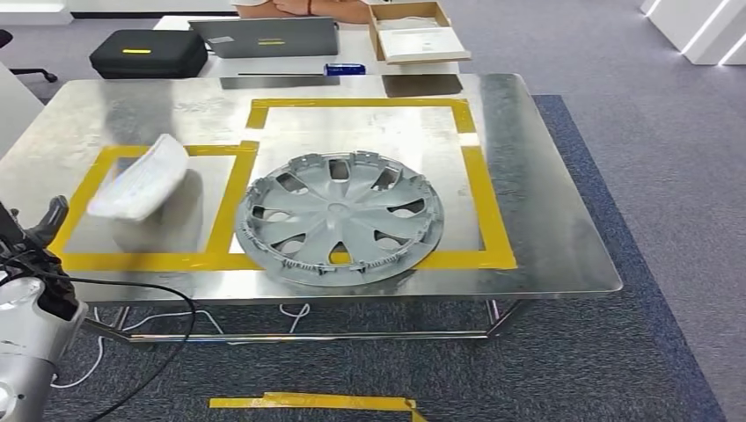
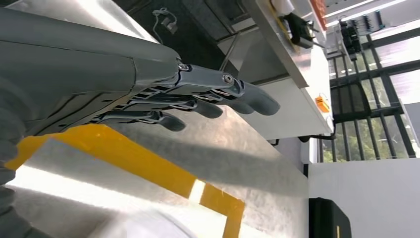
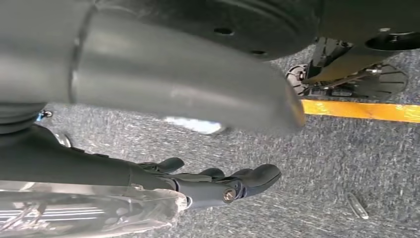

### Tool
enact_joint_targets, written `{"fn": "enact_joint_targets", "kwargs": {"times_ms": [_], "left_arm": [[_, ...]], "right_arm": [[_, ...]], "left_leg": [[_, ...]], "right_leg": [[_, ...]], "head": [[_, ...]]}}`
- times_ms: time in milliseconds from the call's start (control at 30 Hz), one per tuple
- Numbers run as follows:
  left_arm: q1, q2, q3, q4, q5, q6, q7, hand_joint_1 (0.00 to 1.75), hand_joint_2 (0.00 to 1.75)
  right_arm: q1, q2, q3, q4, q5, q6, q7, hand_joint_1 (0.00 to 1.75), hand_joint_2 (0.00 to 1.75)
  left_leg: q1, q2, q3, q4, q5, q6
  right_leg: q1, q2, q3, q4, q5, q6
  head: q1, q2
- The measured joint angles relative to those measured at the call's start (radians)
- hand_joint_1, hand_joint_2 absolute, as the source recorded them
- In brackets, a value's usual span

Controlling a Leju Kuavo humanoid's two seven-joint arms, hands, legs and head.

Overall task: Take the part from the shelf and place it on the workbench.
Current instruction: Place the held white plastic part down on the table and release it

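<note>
From the head view I see the metal workbench (image 1: 545,176) filling the middle of the frame, marked with yellow tape outlines (image 1: 486,189). The grey hubcap (image 1: 340,217) lies flat at the centre of the frame, inside the larger taped rectangle, its lower-left rim lying over the tape lines there. In the smaller taped rectangle at the left sits a white curved part (image 1: 141,178), tilted, with its upper end raised; it looks blurred, and I cannot tell exactly what it is.

My left hand (image 1: 35,237) comes in at the lower left edge of the head view, just off the near-left corner of the workbench. In the left wrist view the left hand (image 2: 218,99) has its fingers stretched out straight and side by side above the metal surface and a strip of tape, with nothing in them.

In the right wrist view my right hand (image 3: 218,183) hangs over the grey carpet (image 3: 322,163), fingers loosely extended and empty. A yellow tape strip (image 3: 361,110) crosses the floor in the upper right of that frame.

At the top of the head view, beyond the workbench, a second table holds a black case (image 1: 148,53), an open grey laptop (image 1: 264,37) and an open cardboard box (image 1: 413,33). A person's folded arms (image 1: 303,7) show at the very top edge.
</note>
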Motion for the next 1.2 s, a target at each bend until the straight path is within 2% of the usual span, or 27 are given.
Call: {"fn": "enact_joint_targets", "kwargs": {"times_ms": [67, 133, 167, 200, 233, 300, 367, 500, 533, 567, 633, 667, 700, 733, 800, 833, 867, 900, 967, 1033, 1067, 1133, 1167, 1200], "left_arm": [[-0.002, 0.004, 0.002, 0.004, -0.004, 0.006, 0.000, 0.00, 1.75], [-0.001, 0.006, 0.004, 0.009, -0.005, 0.008, 0.000, 0.00, 1.75], [0.001, 0.007, 0.004, 0.012, -0.005, 0.008, 0.000, 0.00, 1.75], [0.002, 0.007, 0.004, 0.015, -0.005, 0.008, 0.000, 0.00, 1.75], [0.003, 0.007, 0.004, 0.017, -0.005, 0.008, 0.000, 0.00, 1.75], [0.000, 0.009, 0.004, 0.019, -0.005, 0.008, 0.000, 0.00, 1.75], [-0.003, 0.011, 0.004, 0.020, -0.005, 0.008, 0.000, 0.00, 1.75], [-0.003, 0.011, 0.005, 0.023, -0.005, 0.009, -0.001, 0.00, 1.75], [-0.004, 0.011, 0.005, 0.023, -0.005, 0.009, -0.001, 0.00, 1.75], [-0.006, 0.010, 0.005, 0.024, -0.005, 0.009, -0.001, 0.00, 1.75], [-0.006, 0.009, 0.005, 0.025, -0.005, 0.010, -0.001, 0.00, 1.75], [-0.005, 0.009, 0.005, 0.027, -0.004, 0.012, -0.002, 0.00, 1.75], [-0.005, 0.008, 0.005, 0.029, -0.004, 0.016, -0.003, 0.00, 1.75], [-0.005, 0.008, 0.006, 0.030, -0.003, 0.021, -0.004, 0.00, 1.75], [-0.007, 0.008, 0.010, 0.032, -0.003, 0.034, -0.009, 0.00, 0.87], [-0.009, 0.010, 0.013, 0.032, -0.003, 0.041, -0.012, 0.00, 0.44], [-0.011, 0.011, 0.016, 0.033, -0.005, 0.047, -0.016, 0.00, 0.00], [-0.013, 0.013, 0.018, 0.033, -0.006, 0.052, -0.019, 0.00, 0.00], [-0.018, 0.018, 0.020, 0.034, -0.011, 0.054, -0.023, 0.00, 0.00], [-0.022, 0.021, 0.020, 0.031, -0.015, 0.043, -0.024, 0.00, 0.00], [-0.023, 0.021, 0.020, 0.025, -0.015, 0.036, -0.025, 0.00, 0.00], [-0.021, 0.017, 0.017, 0.000, -0.024, 0.022, -0.031, 0.00, 0.00], [-0.014, 0.012, 0.012, -0.020, -0.037, 0.022, -0.042, 0.00, 0.00], [-0.005, 0.007, 0.005, -0.046, -0.061, 0.027, -0.054, 0.00, 0.00]], "right_arm": [[-0.001, 0.000, 0.000, 0.000, 0.000, 0.000, 0.000, 0.00, 0.00], [-0.001, 0.000, 0.000, 0.001, 0.000, 0.001, 0.000, 0.00, 0.00], [0.000, 0.000, 0.000, 0.001, 0.000, 0.001, 0.000, 0.00, 0.00], [0.001, 0.000, 0.000, 0.001, 0.000, 0.001, 0.000, 0.00, 0.00], [0.001, 0.000, 0.000, 0.001, 0.000, 0.001, 0.000, 0.00, 0.00], [0.001, 0.000, 0.000, 0.001, 0.000, 0.001, 0.000, 0.00, 0.00], [0.000, 0.000, 0.000, 0.002, 0.000, 0.001, 0.000, 0.00, 0.00], [0.001, -0.001, 0.000, 0.003, 0.000, 0.001, 0.000, 0.00, 0.00], [0.001, -0.001, 0.000, 0.003, 0.000, 0.001, 0.000, 0.00, 0.00], [0.001, -0.001, 0.000, 0.003, 0.000, 0.001, 0.000, 0.00, 0.00], [0.001, -0.001, 0.000, 0.003, 0.000, 0.001, 0.000, 0.00, 0.00], [0.002, -0.001, 0.000, 0.004, 0.000, 0.001, 0.000, 0.00, 0.00], [0.003, -0.001, 0.000, 0.004, 0.001, 0.002, 0.000, 0.00, 0.00], [0.003, -0.001, 0.000, 0.004, 0.001, 0.002, 0.001, 0.00, 0.00], [0.003, -0.001, 0.001, 0.004, 0.003, 0.003, 0.003, 0.00, 0.00], [0.003, -0.002, 0.002, 0.004, 0.003, 0.003, 0.003, 0.00, 0.00], [0.002, -0.002, 0.003, 0.004, 0.004, 0.003, 0.003, 0.00, 0.00], [0.003, -0.002, 0.005, 0.005, 0.005, 0.003, 0.004, 0.00, 0.00], [0.005, -0.002, 0.008, 0.006, 0.006, 0.002, 0.005, 0.00, 0.00], [0.007, -0.002, 0.010, 0.006, 0.007, 0.002, 0.005, 0.00, 0.00], [0.006, -0.003, 0.012, 0.006, 0.008, 0.002, 0.006, 0.00, 0.00], [0.006, -0.003, 0.016, 0.007, 0.008, 0.001, 0.006, 0.00, 0.00], [0.007, -0.003, 0.017, 0.008, 0.008, 0.001, 0.006, 0.00, 0.00], [0.008, -0.003, 0.018, 0.008, 0.008, 0.001, 0.006, 0.00, 0.00]], "left_leg": [[0.001, 0.001, -0.031, 0.073, -0.048, -0.007], [0.002, 0.001, -0.091, 0.202, -0.107, -0.013], [0.002, 0.001, -0.112, 0.246, -0.118, -0.016], [0.002, 0.001, -0.118, 0.256, -0.110, -0.017], [0.003, 0.001, -0.104, 0.227, -0.083, -0.017], [0.003, 0.001, -0.042, 0.100, -0.016, -0.015], [0.001, 0.001, 0.002, 0.007, 0.010, -0.007], [0.000, 0.001, 0.007, -0.012, 0.011, 0.018], [0.002, 0.001, 0.007, -0.014, 0.013, 0.024], [0.003, 0.002, 0.008, -0.016, 0.014, 0.028], [0.002, 0.002, 0.007, -0.016, 0.014, 0.032], [0.001, 0.002, 0.007, -0.015, 0.014, 0.032], [0.001, 0.002, 0.007, -0.015, 0.014, 0.032], [0.001, 0.001, 0.008, -0.015, 0.014, 0.032], [0.001, 0.001, 0.011, -0.015, 0.012, 0.029], [0.000, 0.001, 0.011, -0.015, 0.011, 0.026], [-0.001, 0.001, 0.010, -0.014, 0.011, 0.022], [-0.002, 0.001, 0.009, -0.014, 0.012, 0.016], [-0.001, 0.000, 0.009, -0.017, 0.016, 0.004], [0.001, 0.001, 0.004, -0.001, 0.000, -0.007], [0.001, 0.001, -0.009, 0.032, -0.024, -0.011], [0.002, 0.001, -0.061, 0.150, -0.089, -0.015], [0.002, 0.001, -0.087, 0.209, -0.113, -0.017], [0.002, 0.001, -0.101, 0.242, -0.119, -0.017]], "right_leg": [[-0.004, -0.001, 0.005, -0.008, 0.005, -0.009], [-0.004, -0.002, 0.005, -0.008, 0.005, -0.011], [-0.004, -0.002, 0.005, -0.008, 0.005, -0.012], [-0.004, -0.002, 0.005, -0.007, 0.004, -0.011], [-0.004, -0.002, 0.005, -0.006, 0.004, -0.011], [-0.003, -0.001, 0.005, -0.001, 0.000, -0.006], [0.001, 0.000, 0.001, 0.006, -0.004, 0.003], [0.001, 0.000, -0.011, 0.016, -0.013, 0.022], [0.000, -0.001, -0.023, 0.041, -0.030, 0.027], [-0.001, -0.002, -0.046, 0.089, -0.057, 0.032], [-0.004, -0.002, -0.108, 0.224, -0.118, 0.039], [-0.005, -0.002, -0.135, 0.277, -0.134, 0.040], [-0.005, -0.002, -0.146, 0.296, -0.130, 0.040], [-0.005, -0.002, -0.137, 0.274, -0.107, 0.038], [-0.005, -0.002, -0.074, 0.140, -0.038, 0.030], [-0.003, -0.002, -0.040, 0.074, -0.015, 0.026], [-0.002, -0.001, -0.017, 0.030, -0.004, 0.022], [0.000, 0.000, -0.007, 0.011, -0.003, 0.019], [0.002, 0.001, -0.005, 0.007, -0.001, 0.011], [-0.001, 0.001, -0.002, -0.001, 0.005, -0.001], [-0.003, 0.000, 0.000, -0.005, 0.007, -0.007], [-0.004, 0.000, 0.001, -0.006, 0.009, -0.013], [-0.003, -0.001, 0.001, -0.006, 0.009, -0.014], [-0.003, -0.001, 0.001, -0.005, 0.009, -0.014]], "head": [[-0.003, 0.000], [-0.005, 0.000], [-0.004, 0.000], [-0.004, 0.000], [-0.004, 0.000], [-0.004, 0.000], [-0.004, 0.000], [-0.004, 0.000], [-0.002, 0.000], [-0.001, 0.000], [0.002, 0.000], [0.001, 0.000], [0.002, 0.000], [0.002, 0.000], [0.002, 0.000], [0.001, 0.000], [0.001, 0.000], [0.000, 0.000], [0.000, 0.000], [-0.001, 0.000], [-0.004, 0.000], [-0.009, 0.000], [-0.010, 0.000], [-0.010, 0.000]]}}
